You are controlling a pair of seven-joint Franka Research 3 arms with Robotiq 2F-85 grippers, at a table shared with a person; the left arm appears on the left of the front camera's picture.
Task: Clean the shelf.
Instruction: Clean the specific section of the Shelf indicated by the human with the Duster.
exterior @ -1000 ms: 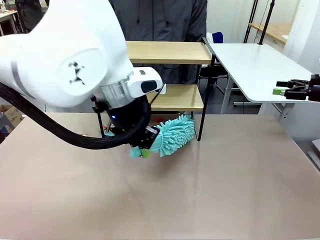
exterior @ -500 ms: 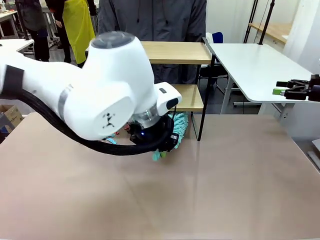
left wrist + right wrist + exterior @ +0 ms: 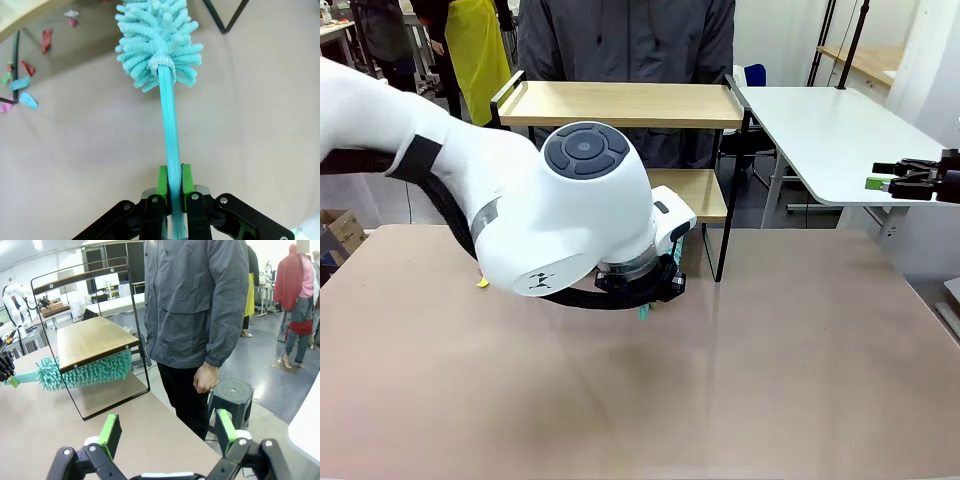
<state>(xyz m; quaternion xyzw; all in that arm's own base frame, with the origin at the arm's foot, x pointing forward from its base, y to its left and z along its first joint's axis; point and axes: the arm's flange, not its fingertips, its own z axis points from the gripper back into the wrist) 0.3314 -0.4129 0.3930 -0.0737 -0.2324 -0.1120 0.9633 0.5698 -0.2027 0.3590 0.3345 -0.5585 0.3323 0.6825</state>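
Note:
The shelf [image 3: 620,104] stands at the table's far edge, with its lower board [image 3: 698,193] partly behind my left arm. My left gripper [image 3: 173,178] is shut on the thin handle of a teal fluffy duster [image 3: 160,42]. In the right wrist view the duster head [image 3: 85,372] lies low under the shelf's lower board [image 3: 95,340], above the table. My left gripper [image 3: 5,370] holds its handle at the far left there. My right gripper [image 3: 167,432] is open and holds nothing. It hovers off the table's right side [image 3: 885,182].
Coloured paper scraps [image 3: 25,95] lie on the table under the shelf, and one yellow scrap [image 3: 482,283] lies left of my arm. A person [image 3: 200,315] stands behind the shelf beside a grey stool [image 3: 232,395]. A white table [image 3: 830,120] stands at the right.
My left arm has swung right and turned, pushing the duster head in under the shelf; in the front view the arm now covers it. The right arm has not moved.

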